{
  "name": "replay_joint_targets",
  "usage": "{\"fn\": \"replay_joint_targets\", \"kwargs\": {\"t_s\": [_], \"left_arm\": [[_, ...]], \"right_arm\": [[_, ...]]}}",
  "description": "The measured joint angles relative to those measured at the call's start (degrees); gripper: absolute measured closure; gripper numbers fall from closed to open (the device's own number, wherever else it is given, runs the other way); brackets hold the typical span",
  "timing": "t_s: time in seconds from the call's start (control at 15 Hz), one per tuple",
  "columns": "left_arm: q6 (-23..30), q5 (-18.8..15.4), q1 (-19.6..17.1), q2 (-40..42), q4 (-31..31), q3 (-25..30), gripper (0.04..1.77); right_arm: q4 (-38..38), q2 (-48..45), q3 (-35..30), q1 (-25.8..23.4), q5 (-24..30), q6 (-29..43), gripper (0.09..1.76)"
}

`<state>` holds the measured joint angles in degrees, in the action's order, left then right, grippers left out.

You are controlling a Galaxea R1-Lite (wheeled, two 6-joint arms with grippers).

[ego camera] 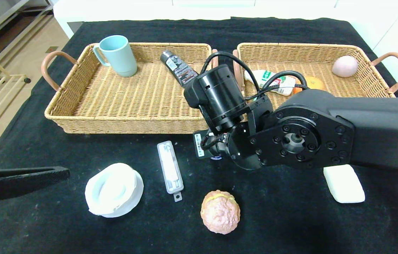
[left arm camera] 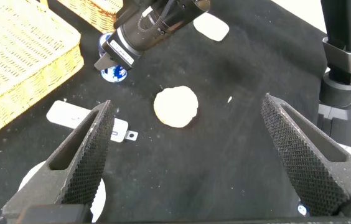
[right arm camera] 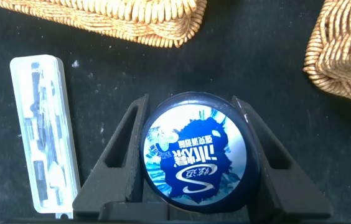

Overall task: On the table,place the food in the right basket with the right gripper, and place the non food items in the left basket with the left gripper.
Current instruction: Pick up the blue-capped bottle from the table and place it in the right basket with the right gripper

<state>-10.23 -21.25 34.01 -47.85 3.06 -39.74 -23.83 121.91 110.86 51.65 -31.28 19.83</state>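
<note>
My right gripper (right arm camera: 190, 101) is low over the table (ego camera: 290, 218), just in front of the gap between the two baskets, shut on the small dark blue jar (right arm camera: 194, 155), one finger on each side of its lid. The arm hides most of the jar in the head view. My left gripper (left arm camera: 187, 103) hangs open at the near left, holding nothing. On the cloth lie the round white dish (ego camera: 114, 190), the long white case (ego camera: 170, 170), the lumpy pinkish bun (ego camera: 220, 211) and the white soap-like block (ego camera: 344, 184).
The left basket (ego camera: 114, 123) holds a teal mug (ego camera: 117, 54) and a black tube (ego camera: 181, 68). The right basket (ego camera: 301, 46) holds an orange (ego camera: 314, 83), a green-and-white pack (ego camera: 273, 81) and a pale pink ball (ego camera: 345, 66).
</note>
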Motion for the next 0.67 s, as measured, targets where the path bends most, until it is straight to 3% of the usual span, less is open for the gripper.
{"fn": "replay_joint_targets", "kwargs": {"t_s": [0.67], "left_arm": [[-1.40,0.00,0.09,0.00,-0.39,0.16,0.09]], "right_arm": [[-2.07,-4.32,0.39,1.38,-1.13,-0.11,0.93]]}}
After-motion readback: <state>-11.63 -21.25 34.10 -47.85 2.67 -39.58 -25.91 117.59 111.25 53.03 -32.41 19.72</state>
